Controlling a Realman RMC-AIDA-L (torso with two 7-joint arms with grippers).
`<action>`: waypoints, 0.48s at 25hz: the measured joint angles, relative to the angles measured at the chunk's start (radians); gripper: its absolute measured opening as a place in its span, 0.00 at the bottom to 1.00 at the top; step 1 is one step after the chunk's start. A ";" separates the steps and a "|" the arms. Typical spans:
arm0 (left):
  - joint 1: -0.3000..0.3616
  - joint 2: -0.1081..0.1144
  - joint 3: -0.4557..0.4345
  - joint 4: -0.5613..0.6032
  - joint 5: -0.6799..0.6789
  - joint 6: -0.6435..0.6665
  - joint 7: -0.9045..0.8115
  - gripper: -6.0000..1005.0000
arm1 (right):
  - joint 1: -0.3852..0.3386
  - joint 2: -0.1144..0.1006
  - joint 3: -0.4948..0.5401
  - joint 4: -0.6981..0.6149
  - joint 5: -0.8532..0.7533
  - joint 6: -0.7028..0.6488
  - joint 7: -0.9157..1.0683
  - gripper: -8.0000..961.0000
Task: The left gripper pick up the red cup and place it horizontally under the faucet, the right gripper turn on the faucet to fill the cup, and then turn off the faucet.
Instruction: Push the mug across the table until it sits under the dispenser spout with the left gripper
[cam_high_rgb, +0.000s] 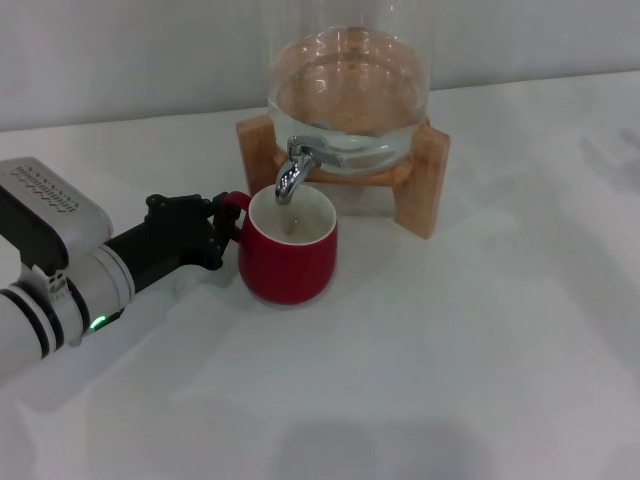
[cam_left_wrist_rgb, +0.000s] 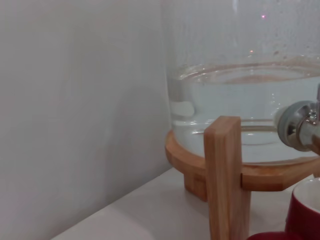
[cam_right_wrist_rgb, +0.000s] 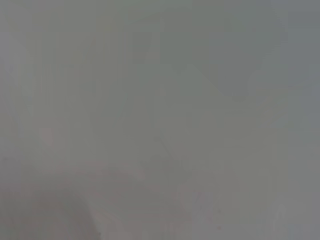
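The red cup (cam_high_rgb: 290, 255) stands upright on the white table, its white inside directly below the spout of the chrome faucet (cam_high_rgb: 295, 172). My left gripper (cam_high_rgb: 222, 230), a black claw on a cuff with a green light, reaches in from the left and is shut on the cup's small loop handle (cam_high_rgb: 234, 203). In the left wrist view, the faucet (cam_left_wrist_rgb: 299, 126) and a sliver of the red cup (cam_left_wrist_rgb: 306, 212) show at the edge. No water stream is visible from the spout. The right gripper is out of view; the right wrist view shows only a blank grey surface.
The glass dispenser jar (cam_high_rgb: 350, 85), holding water, sits on a wooden stand (cam_high_rgb: 424, 175) near the back wall. The left wrist view shows the jar (cam_left_wrist_rgb: 240, 95) and a stand post (cam_left_wrist_rgb: 226, 175) close up. White table (cam_high_rgb: 480, 350) spreads in front and to the right.
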 joint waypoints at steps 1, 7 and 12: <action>-0.002 0.000 0.000 0.000 0.003 0.000 -0.005 0.11 | 0.000 0.000 0.000 0.000 0.000 0.000 0.000 0.78; -0.006 0.001 0.000 0.005 0.009 0.001 -0.033 0.11 | 0.000 0.000 0.000 0.000 0.000 0.000 0.000 0.78; -0.003 0.001 0.000 0.006 0.009 0.007 -0.040 0.11 | 0.000 0.000 0.000 0.000 0.000 0.000 0.000 0.78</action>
